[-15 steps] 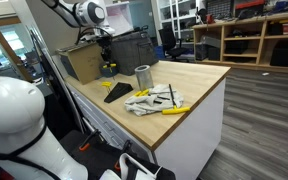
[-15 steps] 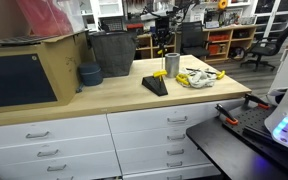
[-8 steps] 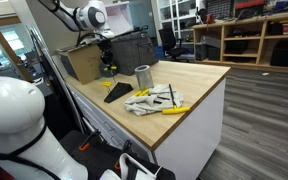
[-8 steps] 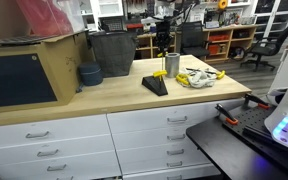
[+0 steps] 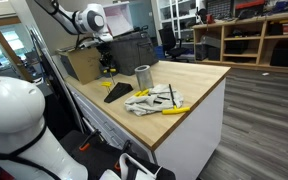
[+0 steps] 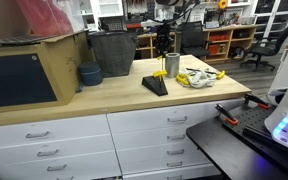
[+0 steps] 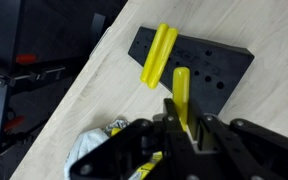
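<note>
We see almost nothing changed since the earlier frame: the gripper [image 7: 184, 128] hangs where it was, clamped on a yellow-handled tool [image 7: 181, 90] that seemingly points straight down. The black holder block [image 7: 219, 65] lies just below it on the worktop [image 7: 104, 100].

An exterior view sees the counter [image 5: 199, 80] from beyond its corner; an exterior view faces its drawers [image 6: 174, 130]. The wrist view looks down past the pincer [image 7: 184, 125], close to the same counter.

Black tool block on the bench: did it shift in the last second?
No. The black tool block lies just as before, with the same gap to the metal cup behind it.
</note>
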